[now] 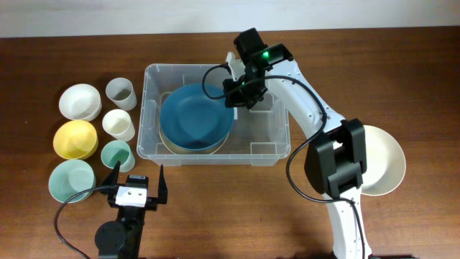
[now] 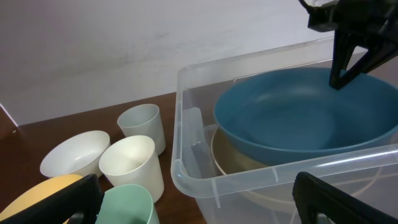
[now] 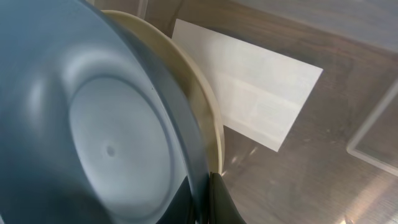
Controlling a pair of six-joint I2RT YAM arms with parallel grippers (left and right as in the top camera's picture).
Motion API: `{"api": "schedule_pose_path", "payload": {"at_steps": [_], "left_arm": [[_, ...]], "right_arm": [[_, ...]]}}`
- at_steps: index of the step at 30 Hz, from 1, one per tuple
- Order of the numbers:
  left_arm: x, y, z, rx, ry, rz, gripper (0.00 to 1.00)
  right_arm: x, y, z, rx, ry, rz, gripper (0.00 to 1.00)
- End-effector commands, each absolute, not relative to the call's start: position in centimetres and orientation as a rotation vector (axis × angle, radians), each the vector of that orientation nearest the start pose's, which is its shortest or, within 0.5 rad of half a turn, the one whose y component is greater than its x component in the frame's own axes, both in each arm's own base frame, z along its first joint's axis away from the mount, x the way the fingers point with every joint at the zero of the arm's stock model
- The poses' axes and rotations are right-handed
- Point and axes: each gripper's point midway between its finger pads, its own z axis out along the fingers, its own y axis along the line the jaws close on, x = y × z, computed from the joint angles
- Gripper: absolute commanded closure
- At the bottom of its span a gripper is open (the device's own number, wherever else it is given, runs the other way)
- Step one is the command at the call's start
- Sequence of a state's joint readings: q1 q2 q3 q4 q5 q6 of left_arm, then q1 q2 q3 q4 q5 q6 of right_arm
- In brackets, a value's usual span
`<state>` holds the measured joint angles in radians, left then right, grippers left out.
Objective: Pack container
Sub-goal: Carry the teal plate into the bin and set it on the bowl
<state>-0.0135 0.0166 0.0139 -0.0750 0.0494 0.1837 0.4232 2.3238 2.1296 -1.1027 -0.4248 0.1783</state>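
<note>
The clear container (image 1: 277, 150) stands mid-table; it also shows in the left wrist view (image 2: 186, 134). Inside it a blue bowl (image 1: 194, 119) is held above a cream bowl (image 1: 188, 149). My right gripper (image 1: 241, 92) is over the container's back right and is shut on the blue bowl's rim (image 3: 199, 155), with the cream bowl (image 3: 208, 118) just under it and the white label (image 3: 255, 93) on the base behind. My left gripper (image 1: 136, 183) is open and empty at the front left, before the container's near wall and beside a mint cup (image 2: 127, 202).
Left of the container stand a white bowl (image 1: 79, 101), yellow bowl (image 1: 75, 139), mint bowl (image 1: 70, 180), grey cup (image 1: 121, 92), white cup (image 1: 118, 124) and mint cup (image 1: 116, 155). A large cream bowl (image 1: 384, 160) lies at the right by the right arm's base.
</note>
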Motion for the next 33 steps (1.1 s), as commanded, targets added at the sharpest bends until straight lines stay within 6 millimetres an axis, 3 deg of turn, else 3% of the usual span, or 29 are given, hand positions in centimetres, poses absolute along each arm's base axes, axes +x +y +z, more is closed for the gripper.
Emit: {"api": "schedule_pose_path", "payload": {"at_steps": [1,4,24,30,33], "left_arm": [[24.59,-1.17,15.66,0.211,1.637,0.097,0.00],[24.59,-1.17,15.66,0.211,1.637,0.097,0.00],[24.59,-1.17,15.66,0.211,1.637,0.097,0.00],[24.59,-1.17,15.66,0.211,1.637,0.097,0.00],[24.59,-1.17,15.66,0.211,1.637,0.097,0.00]], "right_arm": [[43.28,29.11,8.60,-0.480,2.904,0.777,0.96],[43.24,29.19,7.73,-0.480,2.919,0.775,0.96],[42.62,29.84,8.11,-0.490,2.922,0.851,0.96],[42.63,29.83,8.10,-0.490,2.922,0.850,0.85],[42.61,29.83,8.10,-0.490,2.923,0.850,0.84]]}}
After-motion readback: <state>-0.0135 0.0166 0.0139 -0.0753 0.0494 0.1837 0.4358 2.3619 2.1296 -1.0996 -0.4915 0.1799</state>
